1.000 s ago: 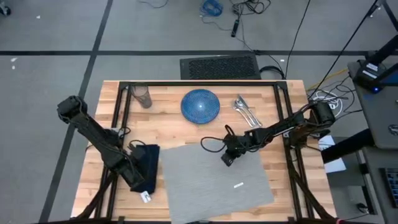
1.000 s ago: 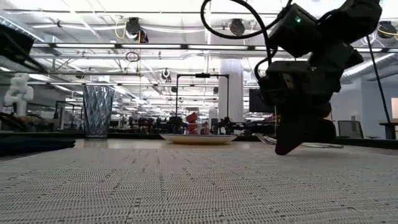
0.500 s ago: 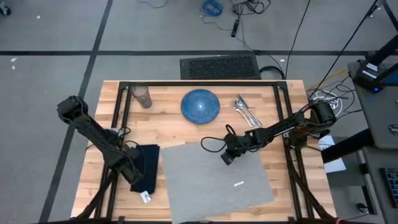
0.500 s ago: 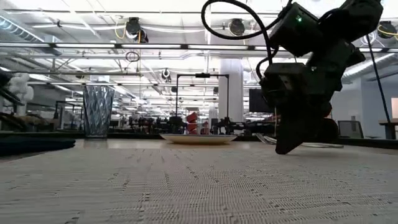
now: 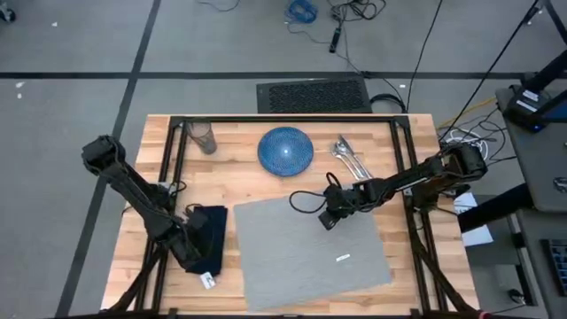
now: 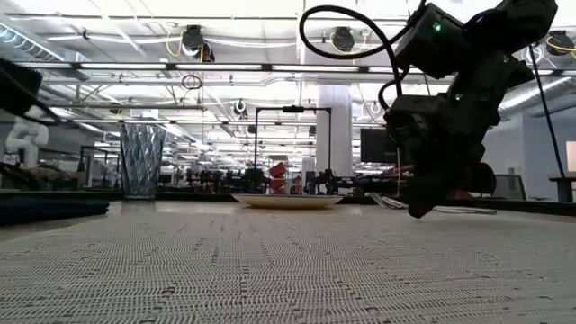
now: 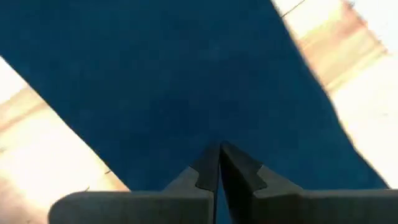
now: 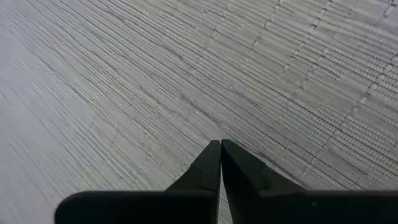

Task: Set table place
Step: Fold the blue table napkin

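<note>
Grey placemat (image 5: 310, 248) under right gripper (image 5: 326, 220)

Four cameras: one overhead, one at tabletop level, one on each wrist.
The high view looks straight down on the table (image 5: 239, 182); the low view skims level across the placemat (image 6: 270, 270), which both share; each wrist view looks closely down at cloth or weave.

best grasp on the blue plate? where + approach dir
Judging by the pictures, grip the round blue speckled plate at its rim, from the side facing the grey woven placemat. It sits flat and low on the wooden table, so only the edge offers a pinch. The right end effector is nearest; come in low, one finger under the lip.
</note>
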You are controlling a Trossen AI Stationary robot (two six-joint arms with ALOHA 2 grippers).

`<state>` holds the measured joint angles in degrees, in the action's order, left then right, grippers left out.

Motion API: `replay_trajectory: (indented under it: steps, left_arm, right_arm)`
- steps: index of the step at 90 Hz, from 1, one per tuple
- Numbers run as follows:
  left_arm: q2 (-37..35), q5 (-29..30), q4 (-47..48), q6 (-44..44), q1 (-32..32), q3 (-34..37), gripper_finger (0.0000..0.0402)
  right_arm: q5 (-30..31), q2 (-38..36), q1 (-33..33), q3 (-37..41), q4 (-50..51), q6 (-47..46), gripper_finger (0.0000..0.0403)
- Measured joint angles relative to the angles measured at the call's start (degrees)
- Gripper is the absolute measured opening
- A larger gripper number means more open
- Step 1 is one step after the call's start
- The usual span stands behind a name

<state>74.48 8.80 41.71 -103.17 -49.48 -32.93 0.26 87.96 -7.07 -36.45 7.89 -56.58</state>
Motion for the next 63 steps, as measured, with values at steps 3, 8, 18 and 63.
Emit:
replay_trajectory:
  steps: [3,8,18,63]
  left_arm:
    - [0.47,-0.62,-0.14,-0.25,-0.03,0.42,0.0]
    - [0.8,-1.42,-0.53,-0.32,-0.05,0.6,0.0]
    - [0.92,-3.22,-0.17,-0.08,-0.03,1.16,0.0]
    - [0.77,-12.31,8.12,-4.37,-0.05,1.29,0.0]
  right_arm:
    - [-0.04,-0.02,0.0,0.0,-0.01,-0.01,0.0]
    - [-0.14,-0.04,0.0,-0.02,-0.01,-0.09,0.0]
    - [-0.16,-0.06,0.0,-0.02,-0.04,-0.17,0.0]
    - [-0.29,-0.1,-0.02,-0.11,-0.19,-1.22,0.0]
